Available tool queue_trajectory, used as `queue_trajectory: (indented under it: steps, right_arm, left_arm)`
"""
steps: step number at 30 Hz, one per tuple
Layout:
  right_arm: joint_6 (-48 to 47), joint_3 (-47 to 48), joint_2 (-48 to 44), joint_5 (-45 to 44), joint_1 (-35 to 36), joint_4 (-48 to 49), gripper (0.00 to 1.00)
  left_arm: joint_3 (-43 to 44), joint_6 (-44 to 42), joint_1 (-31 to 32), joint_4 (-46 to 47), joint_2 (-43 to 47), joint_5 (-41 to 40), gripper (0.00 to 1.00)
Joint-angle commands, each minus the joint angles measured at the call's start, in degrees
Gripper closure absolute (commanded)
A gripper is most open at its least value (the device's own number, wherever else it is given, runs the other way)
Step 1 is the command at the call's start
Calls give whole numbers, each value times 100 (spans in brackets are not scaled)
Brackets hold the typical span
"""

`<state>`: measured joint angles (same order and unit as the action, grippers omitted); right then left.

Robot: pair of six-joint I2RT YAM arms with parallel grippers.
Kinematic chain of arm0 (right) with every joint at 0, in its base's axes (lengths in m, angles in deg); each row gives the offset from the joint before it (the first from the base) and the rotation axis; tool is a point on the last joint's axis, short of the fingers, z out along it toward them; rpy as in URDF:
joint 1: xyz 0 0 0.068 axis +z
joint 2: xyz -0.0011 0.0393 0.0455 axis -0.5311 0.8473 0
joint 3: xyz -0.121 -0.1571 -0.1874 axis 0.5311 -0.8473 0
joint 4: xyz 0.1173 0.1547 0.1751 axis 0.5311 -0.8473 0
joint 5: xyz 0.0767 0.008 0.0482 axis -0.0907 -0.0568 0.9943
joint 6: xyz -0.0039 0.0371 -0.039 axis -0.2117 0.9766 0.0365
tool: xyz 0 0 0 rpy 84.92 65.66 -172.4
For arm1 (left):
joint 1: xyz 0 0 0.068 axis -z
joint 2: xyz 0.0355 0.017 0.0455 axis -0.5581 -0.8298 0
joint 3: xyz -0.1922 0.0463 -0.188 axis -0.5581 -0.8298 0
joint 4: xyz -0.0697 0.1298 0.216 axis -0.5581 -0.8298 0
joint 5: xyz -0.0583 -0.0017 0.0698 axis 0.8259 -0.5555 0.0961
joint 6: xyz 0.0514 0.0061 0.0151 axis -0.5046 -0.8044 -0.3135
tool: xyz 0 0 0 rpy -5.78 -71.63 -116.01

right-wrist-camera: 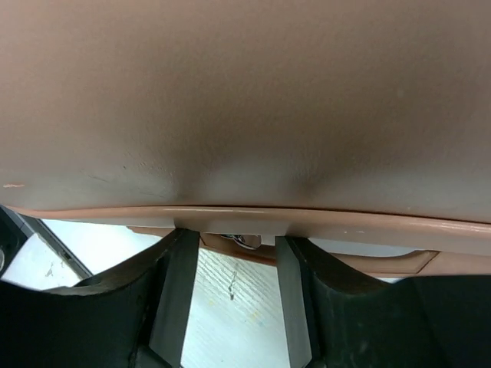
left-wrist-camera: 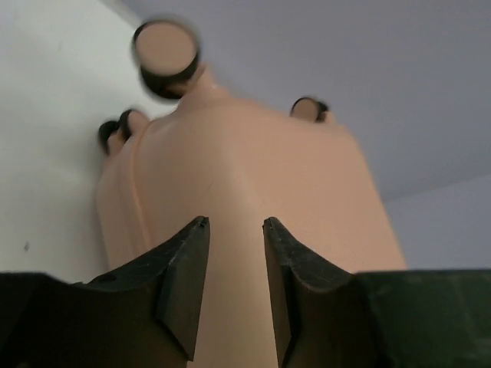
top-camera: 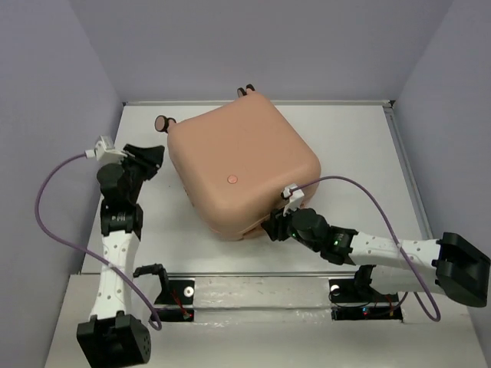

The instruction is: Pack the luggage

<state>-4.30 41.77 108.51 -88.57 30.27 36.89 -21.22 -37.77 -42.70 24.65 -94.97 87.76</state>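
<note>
peach-pink suitcase (top-camera: 245, 161) lying flat mid white tabletop (top-camera: 360, 153), a claw at two sides
right claw (right-wrist-camera: 230, 238), jaws parted and empty, noses up to the seam at the case's near edge; left claw (left-wrist-camera: 234, 230), also open, sits just off its left side; wheels (top-camera: 165, 121) at the far end.

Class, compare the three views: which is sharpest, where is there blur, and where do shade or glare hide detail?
Top view: sharp and evenly lit, the suitcase throwing only a soft shadow on the table. Left wrist view: the nearest wheel is blurred, its edge smeared. Right wrist view: the shell is very close, dim in the middle, with a pale glint along its rim.
</note>
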Motion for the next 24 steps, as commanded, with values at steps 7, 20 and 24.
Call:
queue_trajectory:
  steps: [7, 20, 24]
  right_arm:
    - [-288, -90, -26, -749, -55, 1326, 82]
    - [-623, 296, -624, 824, -1506, 554, 93]
    - [-605, 262, -555, 1341, -1506, 254, 93]
  left_arm:
    - [-2611, 320, 656, -860, 2099, 225, 72]
    - [-3280, 1235, 4064, 150, 1320, -1863, 78]
    - [-3078, 1306, 4830, 616, 792, -2208, 78]
